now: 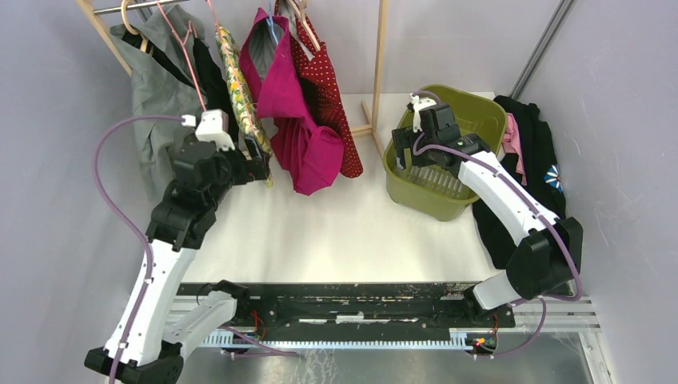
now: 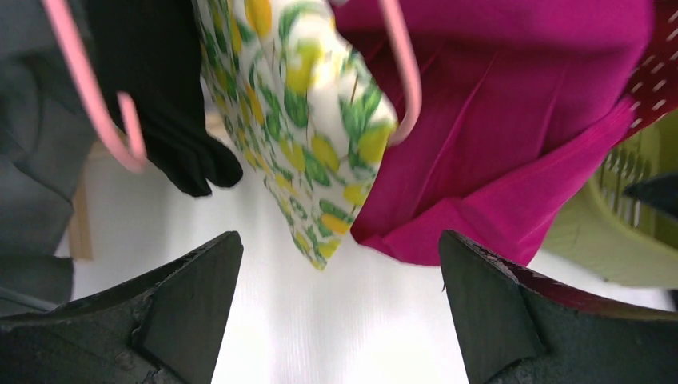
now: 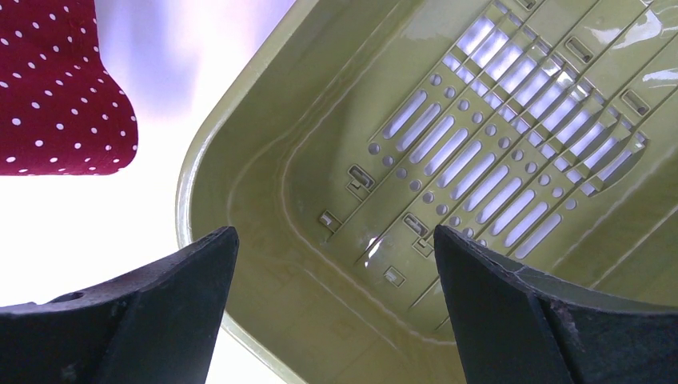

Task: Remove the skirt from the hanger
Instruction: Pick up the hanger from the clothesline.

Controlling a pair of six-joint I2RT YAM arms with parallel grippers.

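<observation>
Several garments hang on a rail at the back left. A white lemon-print skirt [image 1: 240,88] [image 2: 312,120] hangs on a pink hanger [image 1: 185,56] [image 2: 404,80]. My left gripper [image 1: 257,166] [image 2: 340,276] is open just in front of the skirt's lower corner, below it, with nothing between the fingers. My right gripper [image 1: 406,148] [image 3: 336,276] is open over the near left corner of the green basket [image 1: 480,100] [image 3: 264,264], which holds nothing under it.
Beside the skirt hang a magenta garment [image 1: 296,128] [image 2: 520,120], a red polka-dot one [image 1: 328,96] [image 3: 56,88], a black one [image 1: 212,76] [image 2: 176,120] and a grey one [image 1: 156,80]. A wooden rack post [image 1: 382,64] stands mid-back. Dark clothes [image 1: 532,152] lie right of the basket.
</observation>
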